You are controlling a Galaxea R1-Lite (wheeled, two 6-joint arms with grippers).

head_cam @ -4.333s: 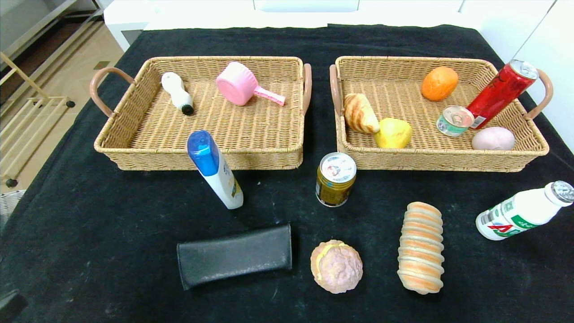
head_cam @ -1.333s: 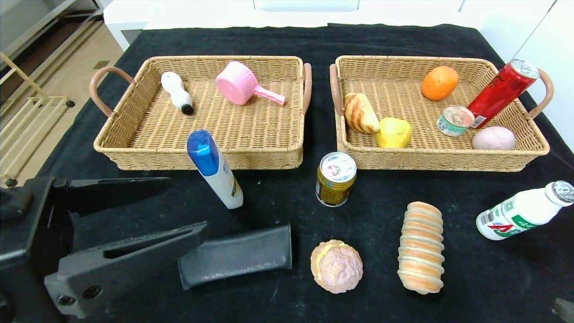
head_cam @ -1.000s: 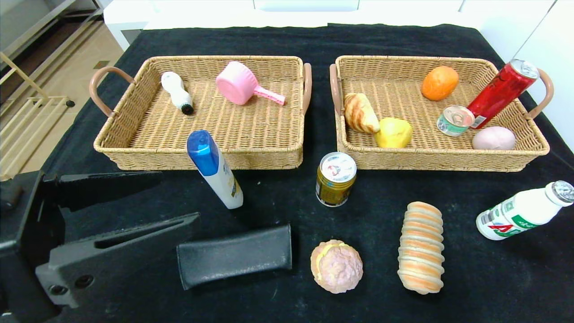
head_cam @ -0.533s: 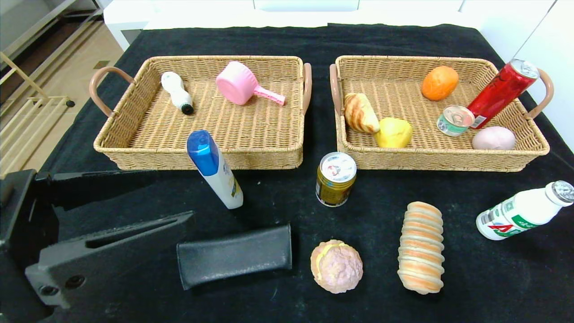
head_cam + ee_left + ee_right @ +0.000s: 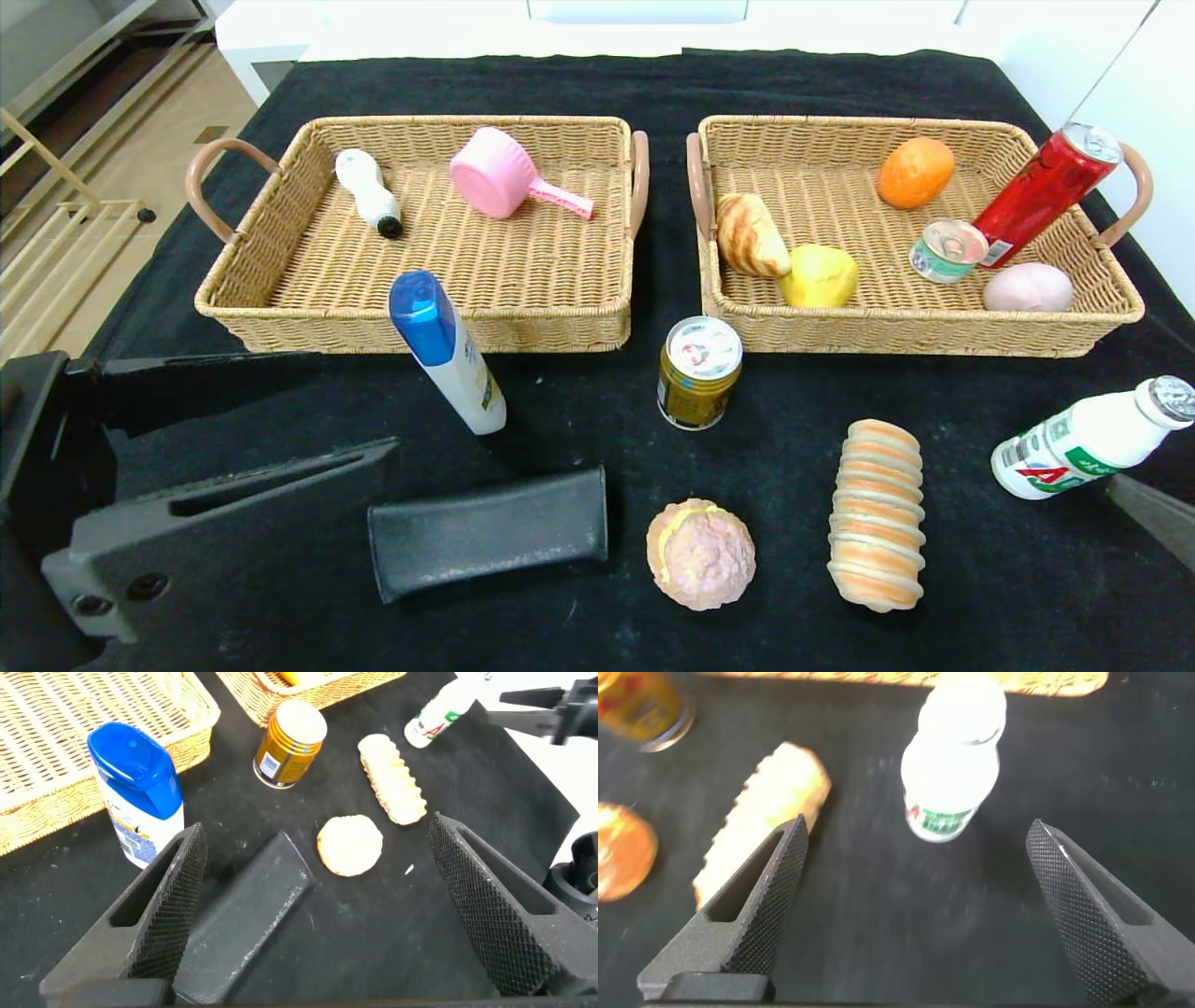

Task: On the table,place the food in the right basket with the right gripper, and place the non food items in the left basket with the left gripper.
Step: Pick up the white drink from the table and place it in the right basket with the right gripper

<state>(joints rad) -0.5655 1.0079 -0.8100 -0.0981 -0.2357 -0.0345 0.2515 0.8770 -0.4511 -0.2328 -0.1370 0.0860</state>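
On the black cloth stand a blue-capped white bottle and a gold can. A black case, a round pastry, a ridged long bread and a white drink bottle lie nearer me. My left gripper hovers open at the near left, its jaws pointing at the black case and holding nothing. My right gripper is open just short of the drink bottle; only one finger shows in the head view.
The left basket holds a white brush and a pink scoop. The right basket holds a croissant, yellow and orange fruit, a pink bun, a small tin and a leaning red can. The table edge runs at the left.
My left gripper has drifted slightly back toward the near left, still open. A finger of the right gripper has come into the head view at the lower right. No object has moved.
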